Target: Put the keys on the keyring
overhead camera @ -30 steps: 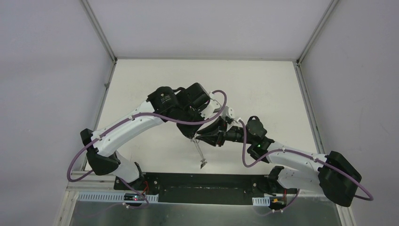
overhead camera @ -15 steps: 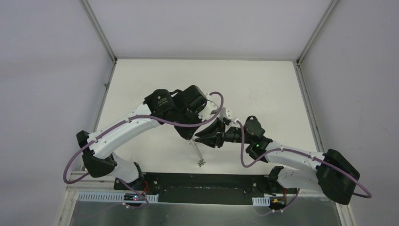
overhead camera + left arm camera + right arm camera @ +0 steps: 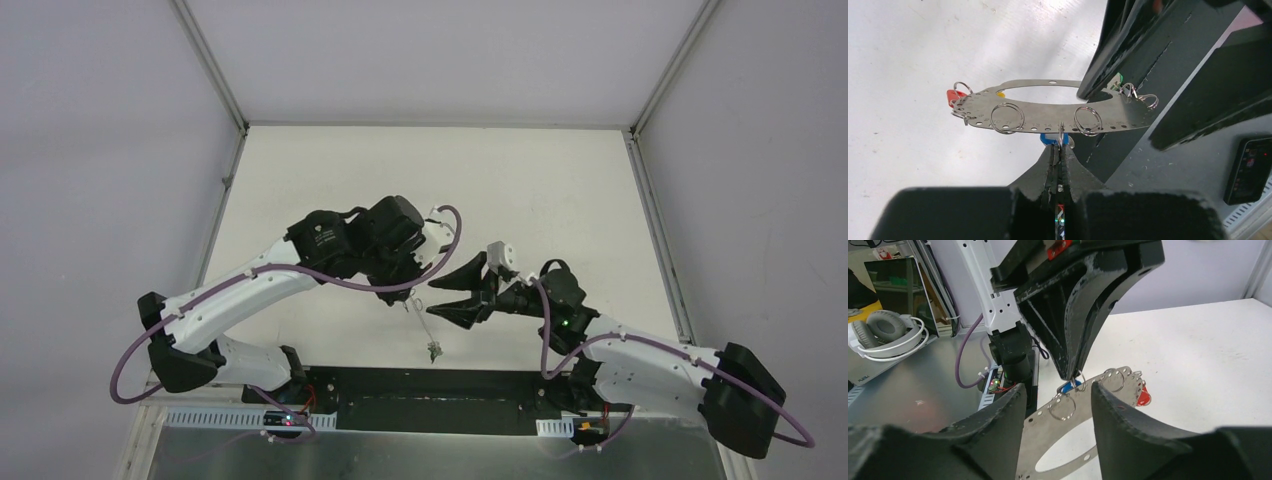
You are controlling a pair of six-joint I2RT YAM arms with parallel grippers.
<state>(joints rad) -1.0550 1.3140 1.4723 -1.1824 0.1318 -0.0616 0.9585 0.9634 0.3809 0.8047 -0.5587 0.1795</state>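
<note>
The keyring [image 3: 1048, 107] hangs in the air over the middle of the table's [image 3: 560, 190] near edge. It is carried by the left gripper [image 3: 1060, 152], whose fingers are pinched tight on one small split ring [image 3: 1060, 134] at the hoop's rim. From above the hoop reads almost edge-on, as a thin line running from those fingertips down toward the near edge. The left wrist view shows its flat, perforated face lying roughly level, with the long axis across the picture. The keys that can be made out hang on the rim and show mostly by their tags: a red tag [image 3: 952, 94] at one end, a blue tag [image 3: 1048, 138] just beside the pinched ring, and a green tag [image 3: 1119, 79] toward the other end. Whether each is fully threaded is hard to judge at this size. The right gripper [image 3: 1058, 386] is to the right of the hoop, close but apparently not touching. Its fingertips point left at the rim and its fingers are spread with nothing between them. In its own view the hoop and the left fingertips are just ahead, framed by the gap. The left arm reaches out over the table and angles down. The right forearm lies low, aimed leftward across the near edge, and is the free arm, so any approach to the rim would run leftward along that line.
</note>
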